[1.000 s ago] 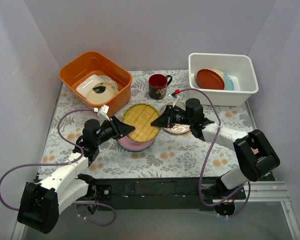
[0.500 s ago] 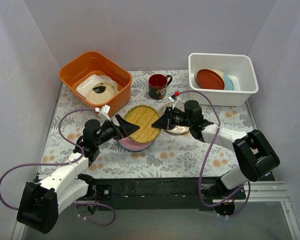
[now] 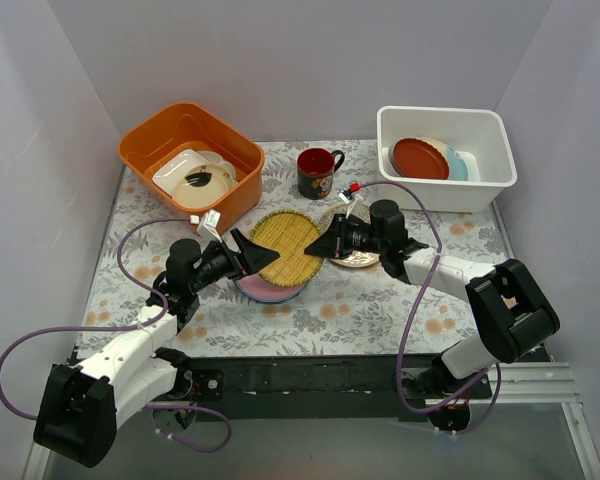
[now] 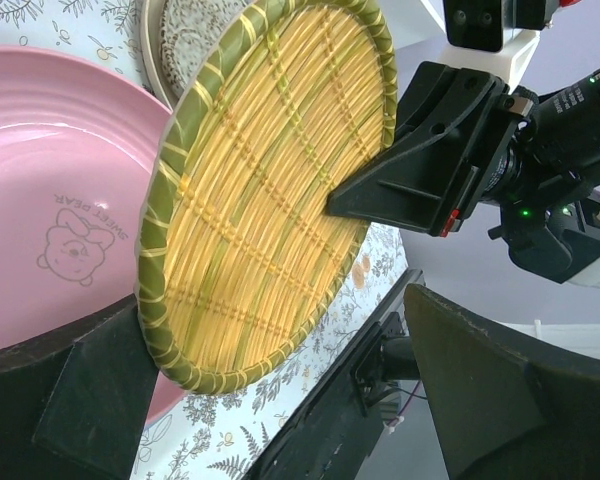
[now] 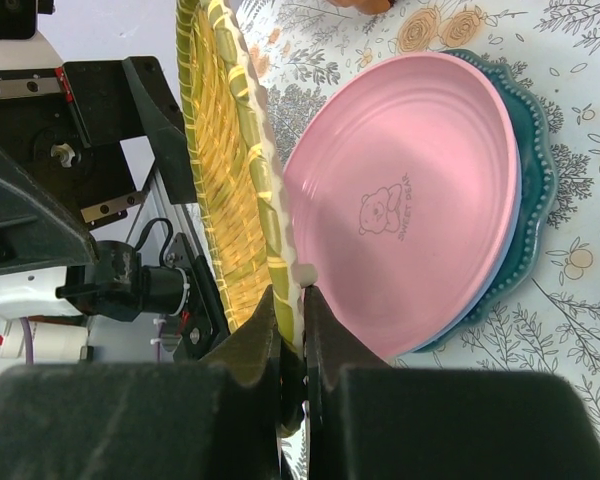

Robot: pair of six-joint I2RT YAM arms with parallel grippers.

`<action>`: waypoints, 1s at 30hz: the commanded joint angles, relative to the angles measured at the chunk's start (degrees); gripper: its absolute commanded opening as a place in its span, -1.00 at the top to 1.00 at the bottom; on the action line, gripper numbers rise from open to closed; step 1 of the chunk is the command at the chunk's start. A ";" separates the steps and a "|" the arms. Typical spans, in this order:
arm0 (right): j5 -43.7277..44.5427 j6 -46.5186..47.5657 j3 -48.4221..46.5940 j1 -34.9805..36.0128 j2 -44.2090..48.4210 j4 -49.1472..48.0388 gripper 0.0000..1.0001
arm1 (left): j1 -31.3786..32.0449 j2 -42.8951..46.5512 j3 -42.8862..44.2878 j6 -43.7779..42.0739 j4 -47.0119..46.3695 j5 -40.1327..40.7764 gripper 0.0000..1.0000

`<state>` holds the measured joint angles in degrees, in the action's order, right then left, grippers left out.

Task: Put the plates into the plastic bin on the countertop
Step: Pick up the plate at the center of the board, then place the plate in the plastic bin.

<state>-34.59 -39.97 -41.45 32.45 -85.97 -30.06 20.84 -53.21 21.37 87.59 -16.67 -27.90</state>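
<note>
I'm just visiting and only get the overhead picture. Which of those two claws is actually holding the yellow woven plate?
Observer: The right gripper. Its wrist camera shows both fingers pinched shut on the rim of the yellow woven plate.
Operator: And the other claw?
Observer: The left gripper is open. Its own camera shows the fingers spread wide, not clamping the plate.
Operator: Is anything under the pink plate?
Observer: Yes. In the right wrist view the pink plate sits on a teal plate with a scalloped rim.
</note>
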 commanded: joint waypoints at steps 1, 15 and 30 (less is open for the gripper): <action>0.66 2.52 -3.19 -1.42 -0.25 -0.17 0.97 | 0.25 1.18 0.87 -0.93 -0.82 -0.58 -0.96; -1.44 5.16 -7.94 -8.54 -0.95 4.13 0.97 | 0.25 -0.23 0.52 -0.49 -2.32 -2.16 -0.96; -4.96 6.13 -14.79 -17.32 -3.76 5.80 0.97 | 0.25 -2.34 0.70 0.30 -2.41 -2.69 -0.96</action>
<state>-37.10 -34.30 -52.03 17.89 -89.62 -22.31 20.84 -55.72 21.37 88.01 -18.48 -29.67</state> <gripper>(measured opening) 0.101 0.981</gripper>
